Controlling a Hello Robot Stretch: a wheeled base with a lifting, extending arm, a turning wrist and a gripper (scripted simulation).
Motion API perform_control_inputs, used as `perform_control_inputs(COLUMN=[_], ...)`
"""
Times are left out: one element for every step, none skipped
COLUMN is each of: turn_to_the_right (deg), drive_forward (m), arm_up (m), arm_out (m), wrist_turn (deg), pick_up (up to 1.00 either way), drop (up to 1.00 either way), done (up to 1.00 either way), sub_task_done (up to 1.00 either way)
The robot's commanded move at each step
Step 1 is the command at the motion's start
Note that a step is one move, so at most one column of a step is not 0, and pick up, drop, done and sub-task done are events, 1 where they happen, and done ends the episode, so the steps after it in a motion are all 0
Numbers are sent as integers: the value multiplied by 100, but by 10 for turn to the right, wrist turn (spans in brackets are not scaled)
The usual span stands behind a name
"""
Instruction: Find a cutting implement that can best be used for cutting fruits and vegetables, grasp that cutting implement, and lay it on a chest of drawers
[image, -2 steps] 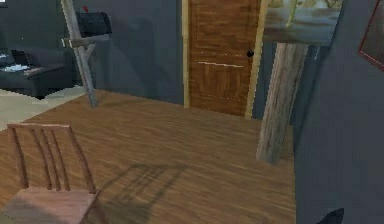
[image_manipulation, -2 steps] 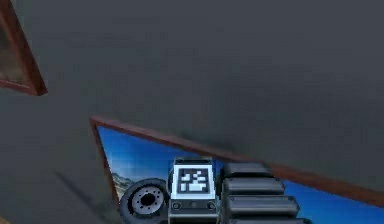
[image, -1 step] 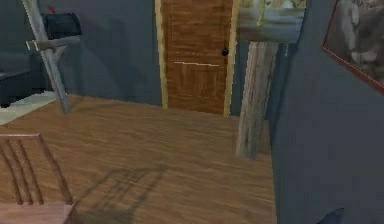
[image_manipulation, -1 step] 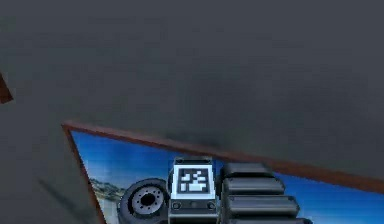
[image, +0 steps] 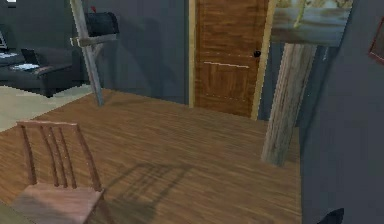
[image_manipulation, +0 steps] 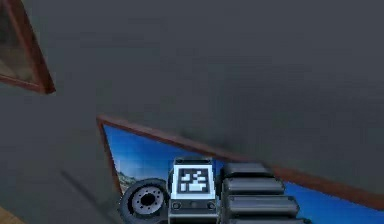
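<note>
Counts first. In the forward view we see 1 red-brown slat-back wooden chair (image: 62, 198), 1 brown panelled wooden door (image: 230, 55) w/ 1 dark round knob (image: 257, 54), 1 dark sofa (image: 35, 70), and 2 grey weathered wooden posts: one (image: 90, 55) toward that view's left, one (image: 287, 105) toward its right. There's also 1 framed painting (image: 315, 20) at top right. A small dark box (image: 102, 22) sits against the upper part of the left post.

In the arm side view we count 2 brown-framed pictures: one (image_manipulation: 15, 45) at the top-left corner, and one w/ a blue image (image_manipulation: 140, 160) tilted, low down. There's also 1 white square marker w/ black marks (image_manipulation: 195, 182).

The forward view gives us floor, door & furniture. The arm side view gives the dark ribbed arm (image_manipulation: 258, 192) at btm edge, w/ the end effector (image_manipulation: 147, 199) as a dark round body just left of the marker. We can't make out its far end, so we can't tell its state or whether it holds anything. We can't tell where the cutting implement is either.

Room: brown plank wooden floor (image: 190, 150), w/ a pale rug (image: 30, 105) beside the sofa. The walls are dark blue-grey (image_manipulation: 230, 70) and the door frame is yellowish. The chair stands on the floor at btm left, well apart from the door.
</note>
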Motion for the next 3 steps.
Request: perform_control_inputs(turn_to_the_right=[0,0,-450], drive_forward=[30,80,0], arm_up=[0,0,0], arm_out=[0,0,0], wrist_turn=[0,0,0], pick_up=[0,0,0], drop=[0,0,0], done=[0,0,0], sub_task_done=[0,0,0])
